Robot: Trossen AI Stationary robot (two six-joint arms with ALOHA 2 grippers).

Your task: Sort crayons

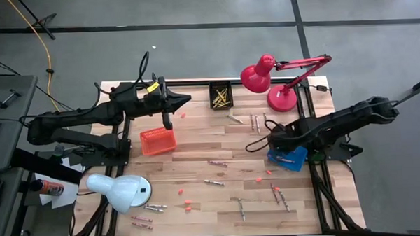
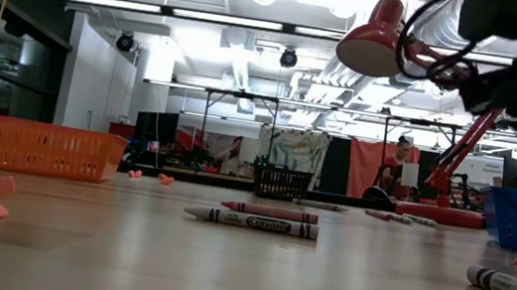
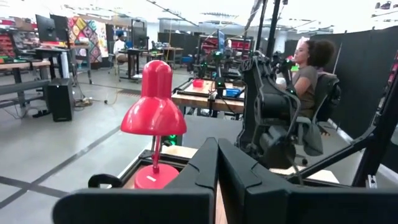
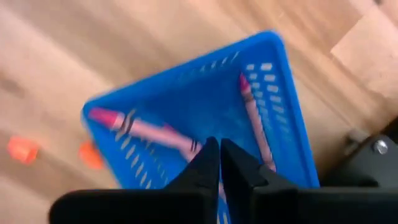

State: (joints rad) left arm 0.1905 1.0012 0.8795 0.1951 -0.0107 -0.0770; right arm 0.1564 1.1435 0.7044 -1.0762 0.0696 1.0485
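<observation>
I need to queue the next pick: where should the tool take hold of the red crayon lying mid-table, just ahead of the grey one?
Grip the red crayon at mid-length, coming straight down from above. It lies flat on the table, so only its long sides are free. Set the jaws across its thin width. The grey crayon lies parallel close by but apart, so a centred pinch probably clears it.

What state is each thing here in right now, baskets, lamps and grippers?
Blue basket: holds three pink crayons.
Black basket: holds yellow crayons.
Orange basket: looks empty.
Red lamp: upright.
White lamp: lying on the table.
Right gripper: shut, over the blue basket.
Left gripper: shut, raised.
</observation>
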